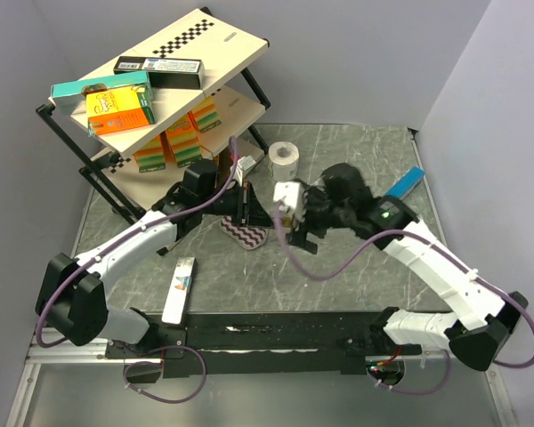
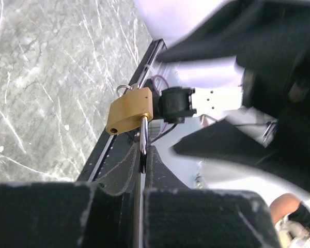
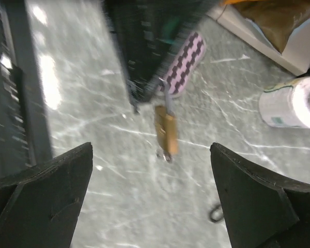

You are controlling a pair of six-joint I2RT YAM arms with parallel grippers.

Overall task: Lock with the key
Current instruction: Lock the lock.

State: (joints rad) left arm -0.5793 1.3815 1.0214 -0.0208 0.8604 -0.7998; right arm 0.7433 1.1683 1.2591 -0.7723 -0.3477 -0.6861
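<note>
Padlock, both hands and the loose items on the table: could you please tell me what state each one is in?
Brass padlock, hanging by its shackle; locked or not, cannot tell.
Left hand, shut on that shackle.
Right hand, wide open, empty.
Key ring, at the padlock's base; key itself hidden.
Toilet paper roll, standing on end.
White box, lying flat.

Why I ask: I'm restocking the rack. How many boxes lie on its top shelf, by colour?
Black box: 1
Teal box: 1
Orange and yellow box: 1
Total on the top shelf: 3
</note>
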